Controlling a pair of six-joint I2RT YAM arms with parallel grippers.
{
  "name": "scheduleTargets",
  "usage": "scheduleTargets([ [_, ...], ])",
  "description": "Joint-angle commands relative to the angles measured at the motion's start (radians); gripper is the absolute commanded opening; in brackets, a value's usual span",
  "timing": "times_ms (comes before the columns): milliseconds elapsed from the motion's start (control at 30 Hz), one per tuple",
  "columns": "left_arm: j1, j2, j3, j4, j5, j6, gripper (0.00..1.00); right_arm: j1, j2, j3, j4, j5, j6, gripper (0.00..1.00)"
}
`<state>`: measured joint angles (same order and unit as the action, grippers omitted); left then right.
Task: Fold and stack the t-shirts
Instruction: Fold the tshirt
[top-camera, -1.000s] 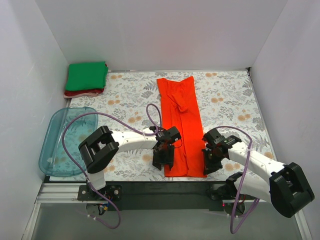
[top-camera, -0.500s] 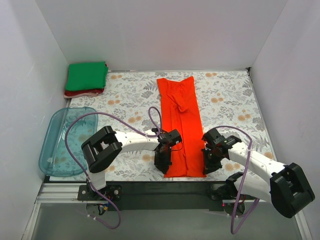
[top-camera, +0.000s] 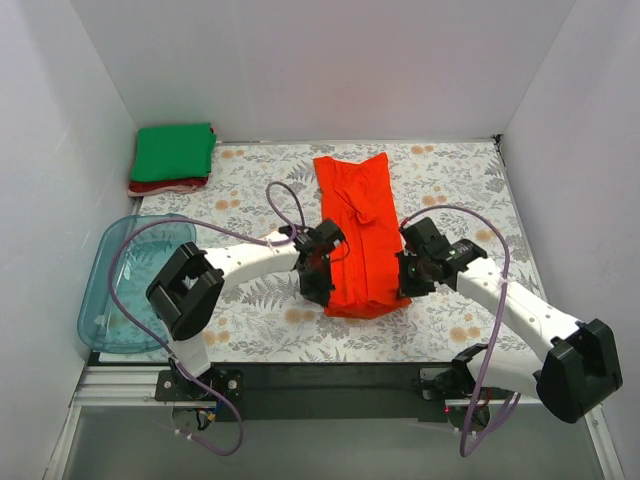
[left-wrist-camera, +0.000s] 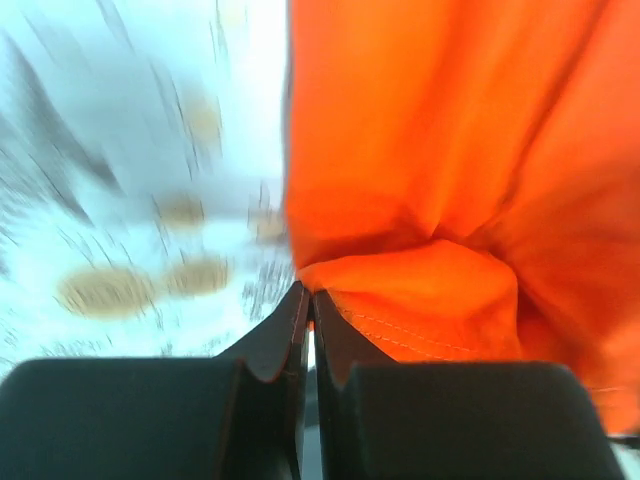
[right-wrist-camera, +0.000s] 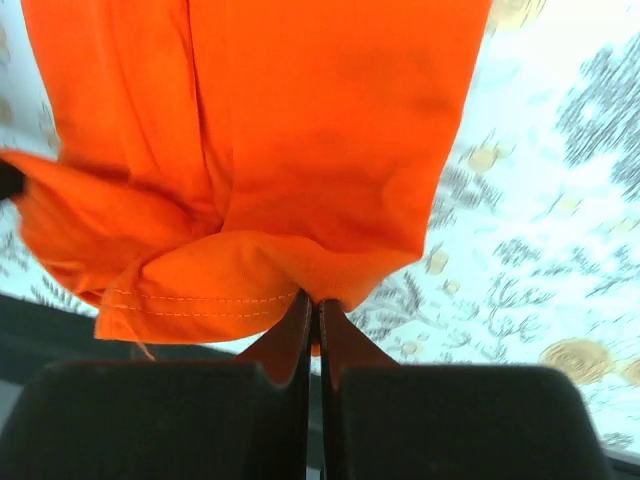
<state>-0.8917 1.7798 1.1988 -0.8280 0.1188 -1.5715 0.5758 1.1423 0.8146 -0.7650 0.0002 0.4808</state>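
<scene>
Your wrist views are showing what the top view is hiding: left hand (left-wrist-camera: 308, 300) and right hand (right-wrist-camera: 312, 305) each clenching the hem of the orange-red t-shirt (top-camera: 355, 200). Since earlier, you are carrying that hem up-frame, doubling the shirt on the bench (top-camera: 450, 190). The blue tub (top-camera: 95, 280) is sitting lower left.

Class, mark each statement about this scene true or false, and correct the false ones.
1. The left jaws and the right jaws are shut on the orange-red t-shirt. True.
2. The green t-shirt lies in the blue tub. False: it sits folded on the dark red t-shirt, beyond the tub.
3. The orange-red t-shirt is already on the stack. False: it lies mid-table, its near end lifted.
4. The tablecloth has a floral print. True.
</scene>
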Motion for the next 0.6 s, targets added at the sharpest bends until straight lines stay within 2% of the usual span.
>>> scheduleTargets([
  [0, 0.106, -0.033, 0.113, 0.070, -0.065, 0.096, 0.00, -0.020, 0.082, 0.110, 0.032, 0.116, -0.062, 0.01],
  [167, 0.187, 0.056, 0.272, 0.125, -0.105, 0.191, 0.00, -0.093, 0.192, 0.230, 0.150, 0.152, -0.125, 0.01],
  [367, 0.243, 0.176, 0.407, 0.156, -0.211, 0.214, 0.00, -0.157, 0.304, 0.301, 0.243, 0.138, -0.183, 0.01],
  [567, 0.264, 0.205, 0.386, 0.236, -0.269, 0.203, 0.00, -0.186, 0.361, 0.310, 0.386, 0.109, -0.226, 0.01],
])
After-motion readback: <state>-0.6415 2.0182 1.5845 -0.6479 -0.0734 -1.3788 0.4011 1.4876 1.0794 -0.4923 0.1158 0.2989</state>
